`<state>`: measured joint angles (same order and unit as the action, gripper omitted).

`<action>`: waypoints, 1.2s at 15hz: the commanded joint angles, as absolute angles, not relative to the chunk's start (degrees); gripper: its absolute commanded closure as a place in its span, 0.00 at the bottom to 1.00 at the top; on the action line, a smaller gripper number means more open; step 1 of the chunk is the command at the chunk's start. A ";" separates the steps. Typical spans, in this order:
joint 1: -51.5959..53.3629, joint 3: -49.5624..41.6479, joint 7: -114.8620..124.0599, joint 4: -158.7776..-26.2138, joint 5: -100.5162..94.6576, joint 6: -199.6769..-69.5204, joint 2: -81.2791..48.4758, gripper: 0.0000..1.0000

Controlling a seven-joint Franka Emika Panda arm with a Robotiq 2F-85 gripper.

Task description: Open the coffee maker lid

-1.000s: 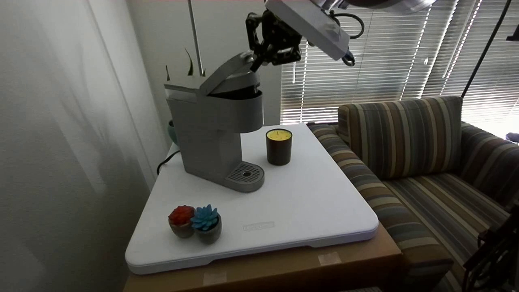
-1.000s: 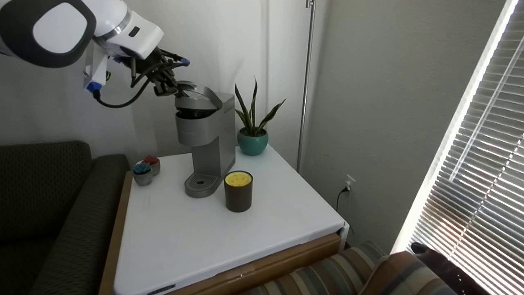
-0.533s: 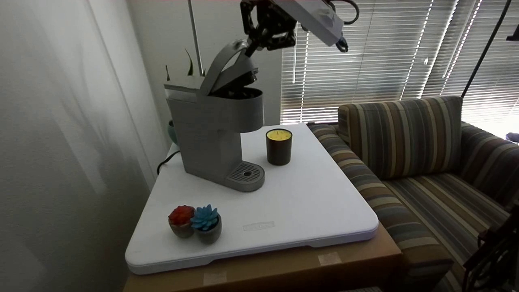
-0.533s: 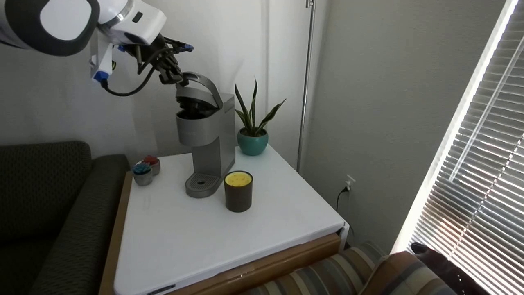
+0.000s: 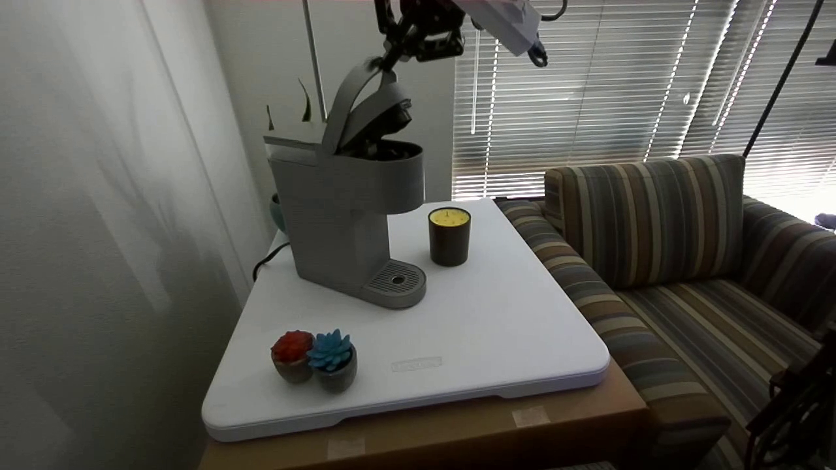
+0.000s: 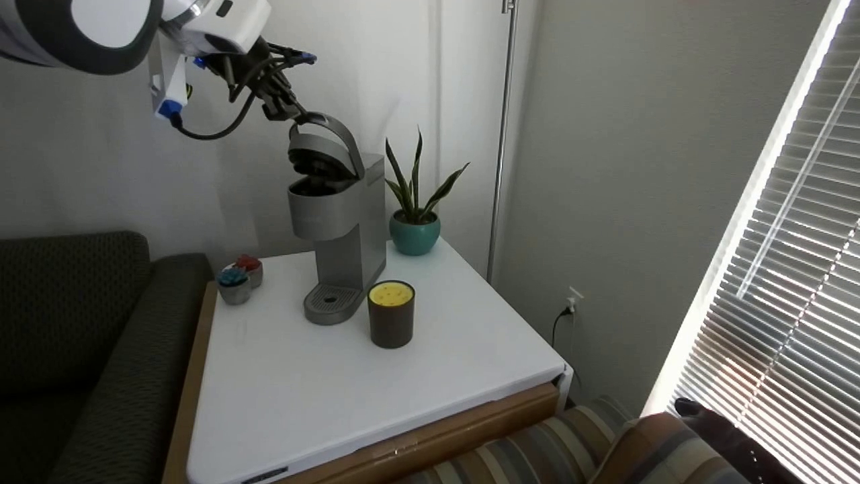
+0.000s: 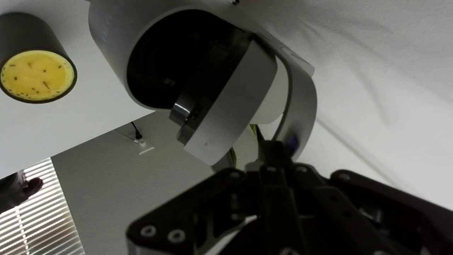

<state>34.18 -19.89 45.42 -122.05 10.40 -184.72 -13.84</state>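
The gray coffee maker (image 5: pixel 336 209) stands upright at the back of the white table; it also shows in an exterior view (image 6: pixel 329 218) and in the wrist view (image 7: pixel 120 39). Its lid (image 5: pixel 385 101) is tilted up on its hinge, with the dark underside and open chamber showing. The curved gray handle (image 6: pixel 346 138) rises above the lid cap (image 7: pixel 231 106). My gripper (image 5: pixel 388 64) is at the top of the handle loop, and its fingers (image 7: pixel 277 156) look closed together, touching the handle. The dark fingers hide part of the handle.
A dark candle jar with yellow top (image 5: pixel 449 238) stands beside the coffee maker. Two small succulent pots (image 5: pixel 313 359) are near the table's front. A teal plant pot (image 6: pixel 414 234) stands behind the machine. A striped couch (image 5: pixel 653 228) adjoins the table (image 5: pixel 509 326).
My gripper has moved up and back toward the machine's rear. The handle and lid have swung up with it, from slightly raised to tilted well open. The machine's body has stayed in place.
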 commanded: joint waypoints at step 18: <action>32.30 -18.47 44.41 -113.55 10.28 -180.96 -19.54 1.00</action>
